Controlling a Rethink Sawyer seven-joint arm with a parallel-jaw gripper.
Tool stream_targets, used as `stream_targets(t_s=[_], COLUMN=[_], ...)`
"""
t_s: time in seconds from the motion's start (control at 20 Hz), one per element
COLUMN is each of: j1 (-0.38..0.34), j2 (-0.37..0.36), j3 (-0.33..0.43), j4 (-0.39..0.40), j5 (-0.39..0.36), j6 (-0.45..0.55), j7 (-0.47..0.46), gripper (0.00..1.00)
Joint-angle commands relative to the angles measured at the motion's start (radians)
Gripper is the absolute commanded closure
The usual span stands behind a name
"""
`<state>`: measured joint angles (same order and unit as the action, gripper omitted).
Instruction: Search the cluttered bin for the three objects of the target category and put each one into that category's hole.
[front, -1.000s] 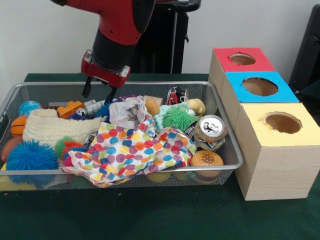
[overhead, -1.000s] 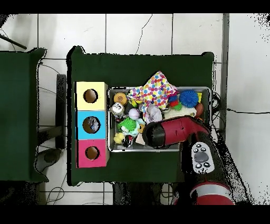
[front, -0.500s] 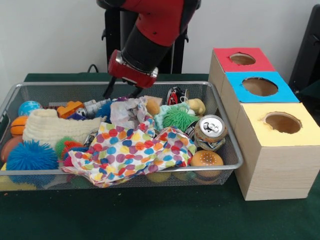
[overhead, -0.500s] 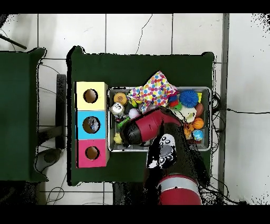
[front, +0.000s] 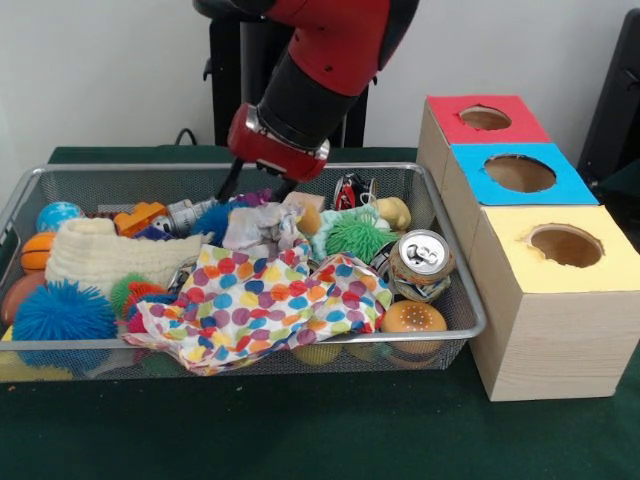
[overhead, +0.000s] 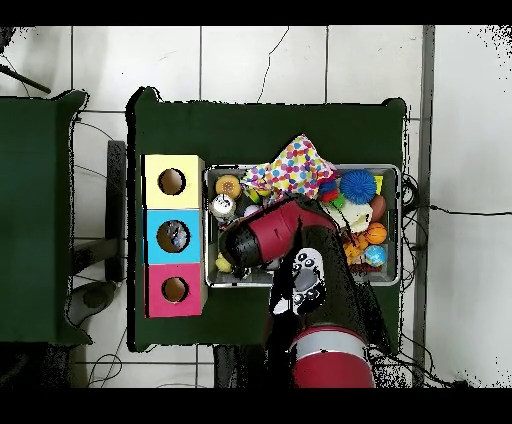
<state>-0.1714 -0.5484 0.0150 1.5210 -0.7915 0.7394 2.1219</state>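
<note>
My gripper (front: 255, 190) hangs open in the back middle of the wire bin (front: 470, 310), its fingertips just above a crumpled pale cloth (front: 262, 225), with nothing between them. Around it lie a green spiky ball (front: 357, 237), a drink can (front: 420, 262), a burger toy (front: 413, 320), a blue spiky ball (front: 62, 315) and a polka-dot cloth (front: 265, 305). Three boxes with holes stand right of the bin: red (front: 485, 118), blue (front: 518, 172), yellow (front: 565, 245). In the overhead view the red arm (overhead: 270, 235) hides the gripper and the bin's middle.
A cream knitted cloth (front: 110, 255), an orange ball (front: 36, 250) and small toy cars (front: 150, 215) fill the bin's left half. In the overhead view the polka-dot cloth (overhead: 295, 165) drapes over the bin's rim. Green cloth covers the table (front: 300, 430).
The arm has swung right along the bin's back edge at about the same height, from over the toy cars to over the crumpled pale cloth. The gripper stays open.
</note>
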Motion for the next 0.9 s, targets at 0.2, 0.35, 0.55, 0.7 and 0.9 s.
stream_targets(t_s=[0.2, 0.35, 0.55, 0.7, 0.9], j1=[-0.212, -0.287, -0.334, -0.350, -0.344], j2=[0.089, 0.106, 0.121, 0.144, 0.153], j3=[0.186, 0.230, 0.286, 0.308, 0.311], j4=[0.020, 0.045, 0.043, 0.034, 0.029], j5=[-0.007, -0.028, -0.042, -0.044, -0.056], j6=[-0.121, -0.209, -0.202, -0.220, -0.249], j7=[-0.265, -0.241, -0.282, -0.254, -0.195], gripper=[0.00, 0.00, 0.00, 0.00, 0.00])
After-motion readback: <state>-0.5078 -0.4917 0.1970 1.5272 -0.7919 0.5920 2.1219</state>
